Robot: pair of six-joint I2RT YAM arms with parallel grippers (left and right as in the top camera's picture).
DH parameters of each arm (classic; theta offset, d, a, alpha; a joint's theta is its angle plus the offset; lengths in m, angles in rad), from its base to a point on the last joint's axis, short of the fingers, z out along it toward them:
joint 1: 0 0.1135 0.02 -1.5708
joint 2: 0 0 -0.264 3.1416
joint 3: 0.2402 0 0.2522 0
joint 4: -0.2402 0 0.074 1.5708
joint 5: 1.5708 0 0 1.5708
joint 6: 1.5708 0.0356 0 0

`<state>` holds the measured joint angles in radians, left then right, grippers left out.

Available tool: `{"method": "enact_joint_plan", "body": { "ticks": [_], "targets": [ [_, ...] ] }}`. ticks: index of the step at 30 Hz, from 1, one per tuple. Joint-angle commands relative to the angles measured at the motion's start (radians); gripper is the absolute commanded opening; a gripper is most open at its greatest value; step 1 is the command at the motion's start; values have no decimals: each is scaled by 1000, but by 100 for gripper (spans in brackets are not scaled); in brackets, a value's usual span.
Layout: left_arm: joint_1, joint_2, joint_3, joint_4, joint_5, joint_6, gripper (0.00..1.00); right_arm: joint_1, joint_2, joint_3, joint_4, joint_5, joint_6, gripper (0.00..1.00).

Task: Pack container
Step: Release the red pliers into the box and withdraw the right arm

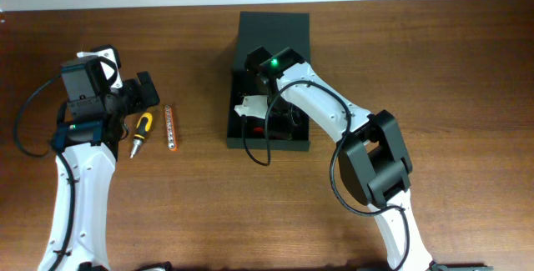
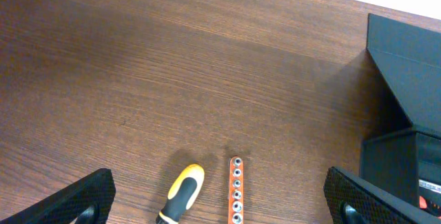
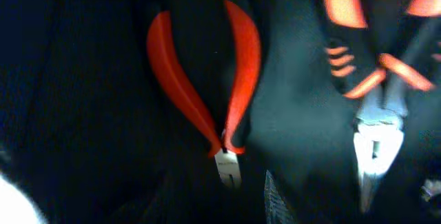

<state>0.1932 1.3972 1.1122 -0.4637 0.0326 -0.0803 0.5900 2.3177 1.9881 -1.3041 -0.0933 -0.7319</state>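
Note:
The black container (image 1: 296, 142) stands mid-table with its flat lid (image 1: 273, 29) folded open at the back. My right gripper (image 1: 260, 104) reaches down inside it. In the dim right wrist view its fingers (image 3: 220, 207) look apart, around the tip of red-handled cutters (image 3: 207, 86), with orange-and-black pliers (image 3: 375, 79) beside them on the container floor. My left gripper (image 2: 220, 214) is open and empty, high over a yellow-and-black screwdriver (image 2: 182, 195) and an orange bit holder (image 2: 236, 189). The container (image 2: 406, 79) shows at the right in that view.
The screwdriver (image 1: 142, 129) and the bit holder (image 1: 170, 127) lie side by side on the wooden table (image 1: 434, 71), left of the container. The left arm (image 1: 83, 112) stands at the far left. A black cable (image 1: 254, 150) hangs over the container's front wall.

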Motion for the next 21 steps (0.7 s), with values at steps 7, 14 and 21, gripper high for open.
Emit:
{"method": "enact_joint_plan", "body": {
  "ticks": [7,14,21],
  "targets": [
    [6,3,20,2,-4,-10,99,-2,-248,203,-39,95,131,41],
    [6,3,20,3,-3,-10,99,-115,-381,254,-20,105,336,44],
    [6,3,20,-24,94,-10,99,-396,-428,269,-21,47,605,56]
  ]
}}
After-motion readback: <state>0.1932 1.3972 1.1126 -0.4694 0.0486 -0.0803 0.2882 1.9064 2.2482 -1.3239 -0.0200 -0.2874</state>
